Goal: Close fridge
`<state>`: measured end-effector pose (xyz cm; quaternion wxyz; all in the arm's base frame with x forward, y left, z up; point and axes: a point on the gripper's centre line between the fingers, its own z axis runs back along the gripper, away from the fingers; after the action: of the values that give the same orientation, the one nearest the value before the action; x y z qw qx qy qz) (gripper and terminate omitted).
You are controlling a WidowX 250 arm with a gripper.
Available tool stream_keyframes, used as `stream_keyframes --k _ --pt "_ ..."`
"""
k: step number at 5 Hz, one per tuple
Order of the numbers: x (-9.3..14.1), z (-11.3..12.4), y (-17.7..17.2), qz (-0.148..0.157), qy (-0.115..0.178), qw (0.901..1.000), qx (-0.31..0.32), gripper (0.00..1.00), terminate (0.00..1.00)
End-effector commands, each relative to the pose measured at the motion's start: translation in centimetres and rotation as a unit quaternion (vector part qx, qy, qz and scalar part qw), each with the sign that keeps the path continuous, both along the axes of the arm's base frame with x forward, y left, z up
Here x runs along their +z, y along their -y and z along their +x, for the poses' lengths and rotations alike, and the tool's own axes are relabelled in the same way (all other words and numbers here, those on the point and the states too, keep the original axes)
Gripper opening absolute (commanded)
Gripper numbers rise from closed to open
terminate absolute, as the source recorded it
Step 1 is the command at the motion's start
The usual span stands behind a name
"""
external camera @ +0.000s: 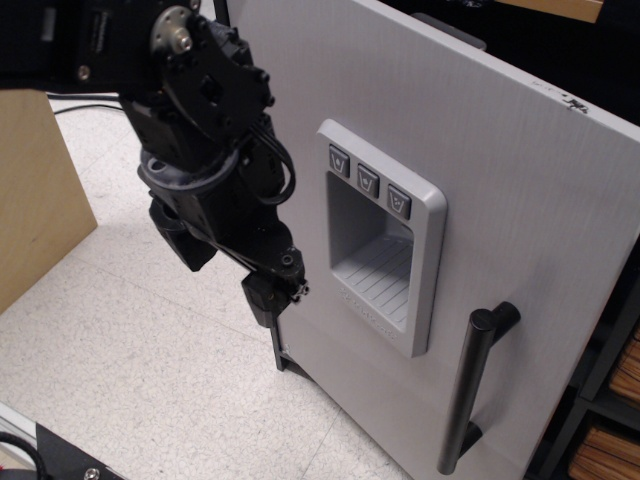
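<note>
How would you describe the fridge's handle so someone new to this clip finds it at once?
Start at the big brushed-grey fridge door filling the right half of the view. Below and right of its recessed dispenser panel with three square buttons stands the handle. It is the only long dark cylindrical bar, standing off the door near its lower right edge.

Robot arm [205, 130]: matte black throughout, built of blocky, angular housings joined by rounded joint sections. A round silver metal disc [172, 30] with a central hub sits at the top joint, and small screws [268, 100] dot the casings. Black cables [280, 165] loop along the right side
</note>
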<state>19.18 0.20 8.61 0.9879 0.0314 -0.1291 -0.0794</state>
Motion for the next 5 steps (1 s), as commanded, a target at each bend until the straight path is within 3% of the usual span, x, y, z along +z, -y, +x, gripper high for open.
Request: stream_keyframes --k 1,3,4,5 --pt "0.0 0.0 0.0 0.000 0.000 1.0000 0.000 1.00 0.00" --pt "-2.7 6.4 6.0 -0.009 0.026 0.9990 0.035 1.00 0.00" --pt "-2.4 8.7 8.9 -0.029 0.045 0.9982 0.026 1.00 0.00" --pt "-1.7 9.5 10.4 -0.045 0.057 0.9971 0.024 1.00 0.00"
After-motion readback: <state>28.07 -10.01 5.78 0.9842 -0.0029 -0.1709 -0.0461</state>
